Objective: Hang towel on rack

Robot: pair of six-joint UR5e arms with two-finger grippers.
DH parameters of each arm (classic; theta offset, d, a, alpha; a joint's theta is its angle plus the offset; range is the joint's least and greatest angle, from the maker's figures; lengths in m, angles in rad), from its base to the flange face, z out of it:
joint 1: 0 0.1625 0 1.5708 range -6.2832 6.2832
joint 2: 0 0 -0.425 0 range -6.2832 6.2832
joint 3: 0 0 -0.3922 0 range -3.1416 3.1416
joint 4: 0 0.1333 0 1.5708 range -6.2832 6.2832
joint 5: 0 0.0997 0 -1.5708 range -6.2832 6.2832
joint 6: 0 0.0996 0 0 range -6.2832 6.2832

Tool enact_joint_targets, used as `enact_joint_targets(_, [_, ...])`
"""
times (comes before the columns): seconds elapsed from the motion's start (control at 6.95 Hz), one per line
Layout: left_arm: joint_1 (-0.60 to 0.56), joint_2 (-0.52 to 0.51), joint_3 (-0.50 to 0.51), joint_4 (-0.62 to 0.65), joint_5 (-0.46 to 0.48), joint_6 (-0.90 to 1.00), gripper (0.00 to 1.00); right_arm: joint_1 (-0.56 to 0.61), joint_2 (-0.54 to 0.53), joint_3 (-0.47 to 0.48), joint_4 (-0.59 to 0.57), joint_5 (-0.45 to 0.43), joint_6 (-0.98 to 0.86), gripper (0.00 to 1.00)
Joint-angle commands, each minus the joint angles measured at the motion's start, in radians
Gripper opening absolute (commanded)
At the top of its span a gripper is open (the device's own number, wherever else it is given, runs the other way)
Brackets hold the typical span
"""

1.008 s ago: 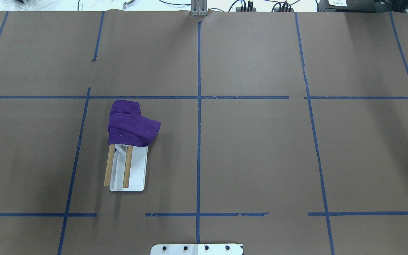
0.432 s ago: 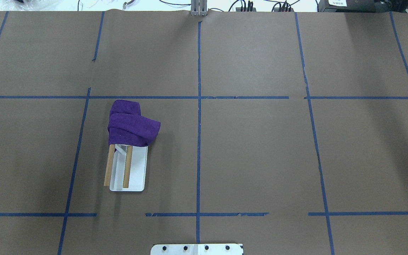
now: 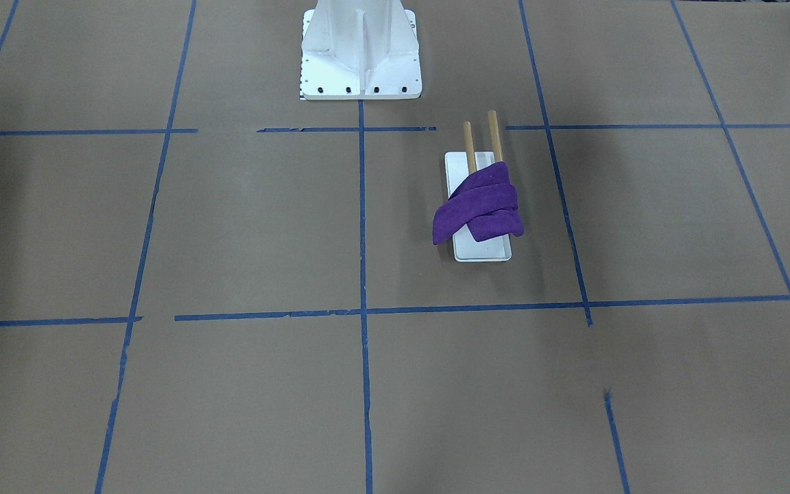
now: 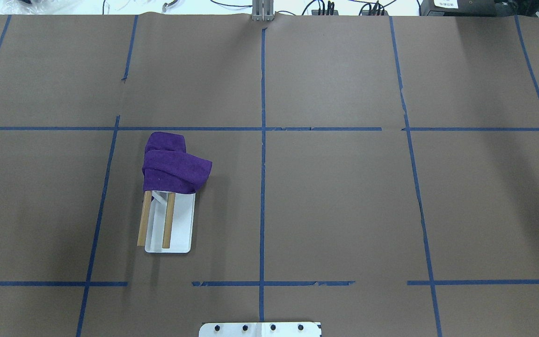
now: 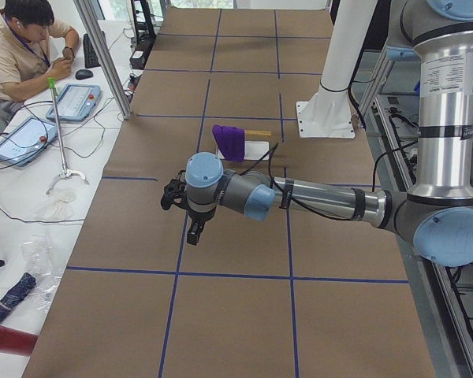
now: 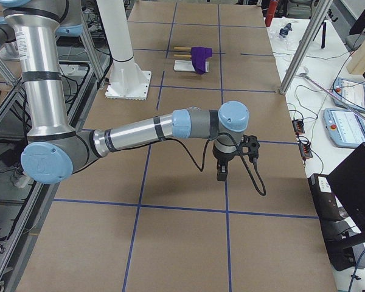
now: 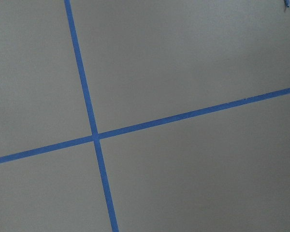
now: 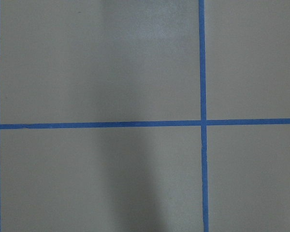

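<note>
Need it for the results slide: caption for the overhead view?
Purple towel draped across the far end of the two-dowel rack on a blue-taped brown table.

brown paper-covered tabletop (image 4: 344, 210), blue tape grid (image 4: 262, 187). rack (image 4: 169, 220) base plate flat on it, well apart from both jaws, nearer left jaws. white bolted pedestal (image 3: 361, 48) also on it.

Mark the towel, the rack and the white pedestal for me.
towel (image 4: 173, 171): overhead view, middle of its upper fold.
rack (image 4: 168, 220): overhead view, bare stretch of one dowel.
white pedestal (image 3: 361, 51): front-facing view, its central upright rib.
</note>
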Motion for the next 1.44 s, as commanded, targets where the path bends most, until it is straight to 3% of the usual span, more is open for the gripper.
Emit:
enact_joint_targets(0.0, [0.001, 0.001, 0.013, -0.002, -0.001, 0.004, 1.0, 0.0, -0.006, 0.001, -0.04, 0.001, 0.0, 1.0])
enact_joint_targets(0.43, [0.001, 0.017, 0.004, 0.0, -0.001, 0.006, 1.0, -0.021, -0.043, -0.003, -0.034, 0.004, 0.002, 1.0])
enact_joint_targets(0.58, [0.001, 0.055, 0.01, -0.043, 0.004, 0.007, 1.0, -0.041, -0.044, -0.003, -0.031, 0.003, 0.002, 1.0])
enact_joint_targets(0.72, [0.001, 0.062, 0.021, -0.168, 0.007, -0.002, 1.0, -0.056, -0.052, -0.002, -0.028, 0.004, 0.002, 1.0])
enact_joint_targets(1.3, [0.006, -0.093, 0.069, -0.184, 0.01, 0.0, 1.0, -0.081, -0.054, 0.0, -0.028, 0.007, 0.002, 1.0])
